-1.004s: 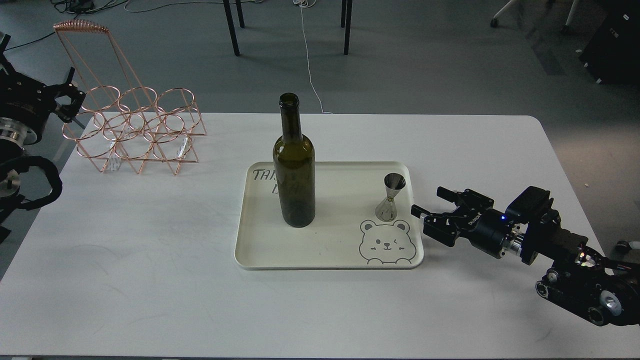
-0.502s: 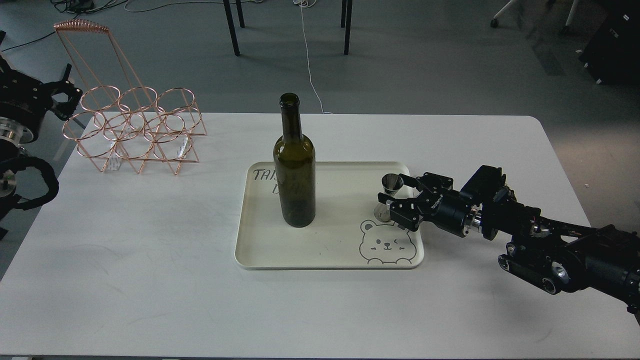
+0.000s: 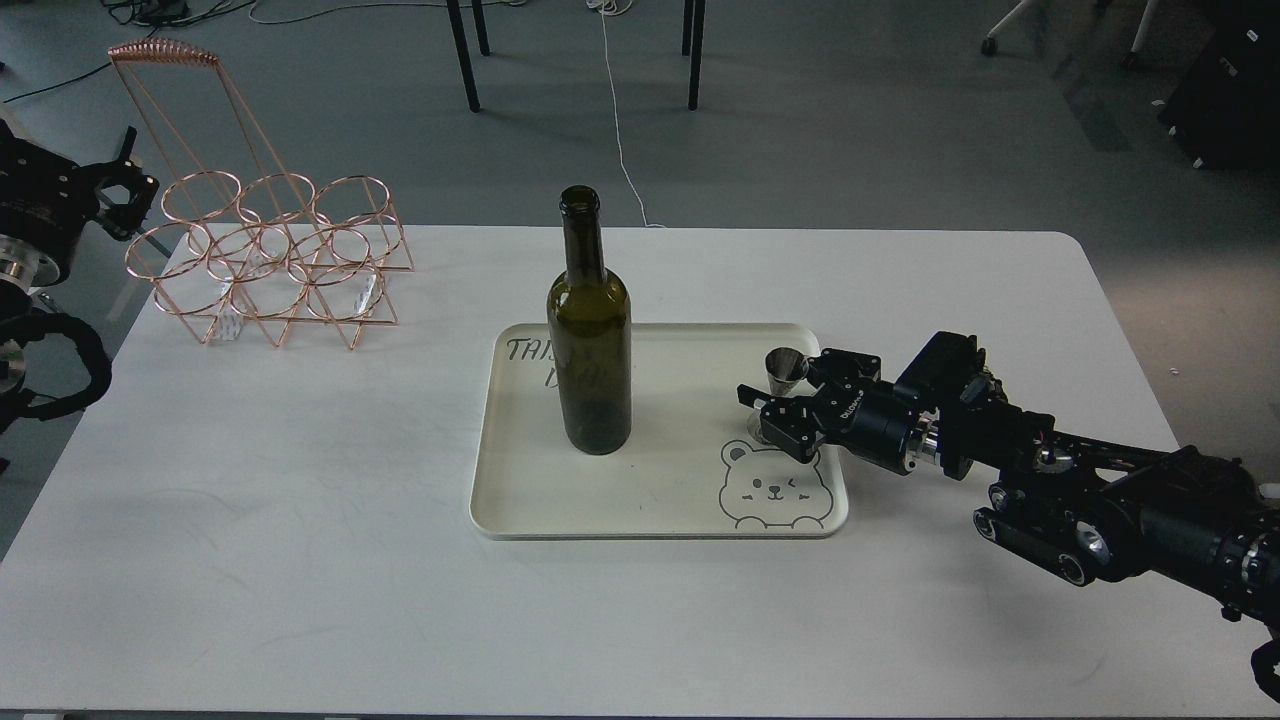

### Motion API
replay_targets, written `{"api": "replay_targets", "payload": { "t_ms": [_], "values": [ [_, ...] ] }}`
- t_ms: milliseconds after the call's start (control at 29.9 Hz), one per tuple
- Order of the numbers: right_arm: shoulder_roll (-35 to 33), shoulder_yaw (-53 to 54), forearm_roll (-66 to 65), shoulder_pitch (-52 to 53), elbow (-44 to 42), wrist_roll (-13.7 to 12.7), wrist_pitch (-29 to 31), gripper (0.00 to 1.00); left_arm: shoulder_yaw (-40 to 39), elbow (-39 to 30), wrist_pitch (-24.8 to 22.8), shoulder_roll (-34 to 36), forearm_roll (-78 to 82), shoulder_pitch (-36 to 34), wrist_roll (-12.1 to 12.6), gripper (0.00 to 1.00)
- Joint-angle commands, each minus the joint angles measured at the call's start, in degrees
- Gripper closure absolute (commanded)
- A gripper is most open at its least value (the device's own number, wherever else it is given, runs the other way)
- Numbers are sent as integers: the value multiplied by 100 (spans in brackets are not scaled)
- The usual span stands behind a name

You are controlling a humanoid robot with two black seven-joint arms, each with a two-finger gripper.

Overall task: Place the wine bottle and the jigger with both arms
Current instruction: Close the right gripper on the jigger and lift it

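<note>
Now right gripper [image 3: 775, 400] jaws straddle the jigger [image 3: 785, 368] on the tray [image 3: 660, 500].

— What sits directly on the white rectangular table [image 3: 300, 560]?
— A copper wire bottle rack [image 3: 270, 262] at its far left corner, and a cream rectangular tray [image 3: 660, 515] near the middle.

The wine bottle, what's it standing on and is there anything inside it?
The wine bottle stands upright on the cream tray, covering part of the tray's handwritten lettering. Its mouth is open, with no cork. The dark glass hides whether there is liquid inside.
</note>
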Motion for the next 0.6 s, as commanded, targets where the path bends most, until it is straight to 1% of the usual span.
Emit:
{"api": "replay_targets", "payload": {
  "t_ms": [0,67,201,268,402,569],
  "values": [
    [-7,-4,-1,0,9,0,0,72,-5,0,-3,8,0,-8,0,2],
    [-7,-4,-1,9,9,0,0,79,-5,0,-3,17,0,-8,0,2],
    [-7,5,-1,35,62,0,-27,88,-5,0,-3,26,0,-8,0,2],
    [-51,14,8,44,79,0,-53,90,-5,0,5,43,0,-8,0,2],
    [-209,49,35,140,97,0,-181,90,-14,0,5,61,0,-17,0,2],
    [-814,268,87,255,404,0,-181,90,-23,-18,41,104,-9,-26,9,2]
  ]
}}
